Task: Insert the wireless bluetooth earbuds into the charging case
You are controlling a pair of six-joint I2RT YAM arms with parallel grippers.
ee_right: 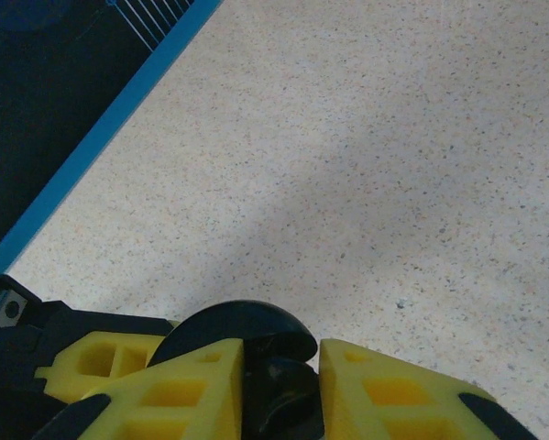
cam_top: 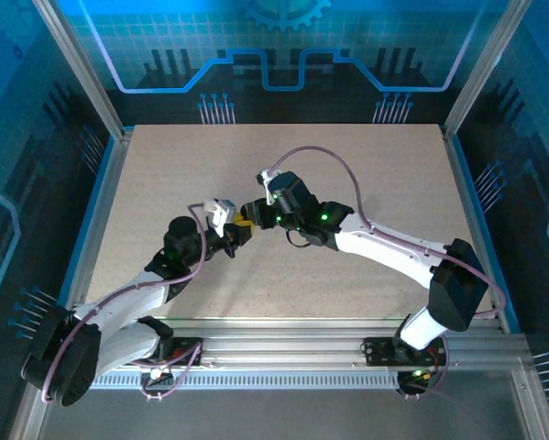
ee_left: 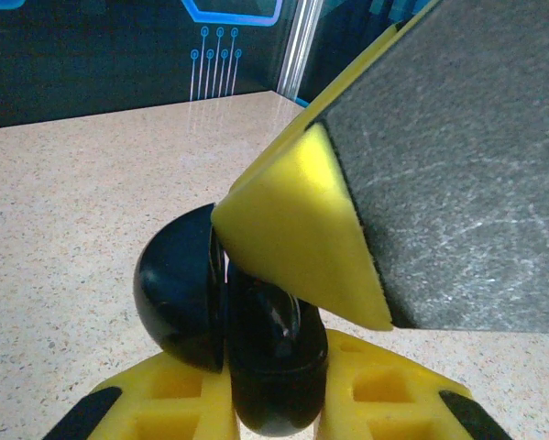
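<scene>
a: where's the black charging case (ee_left: 178,289)?
b: lid open, clamped in the left fingers (ee_left: 164,399) over the mid counter (ee_left: 72,202).
a: right fingers (ee_right: 384,394)?
b: narrow, flanking it. can't tell if they grip.

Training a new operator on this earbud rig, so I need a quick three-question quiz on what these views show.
1. True or false: the left gripper is shut on a black charging case.
2. The fingers of the right gripper are which colour? A red; B yellow; C white.
3. Fill in: in the top view the right gripper meets the left one near the ____ of the table.
Key: 1 true; 2 B; 3 middle.
</scene>
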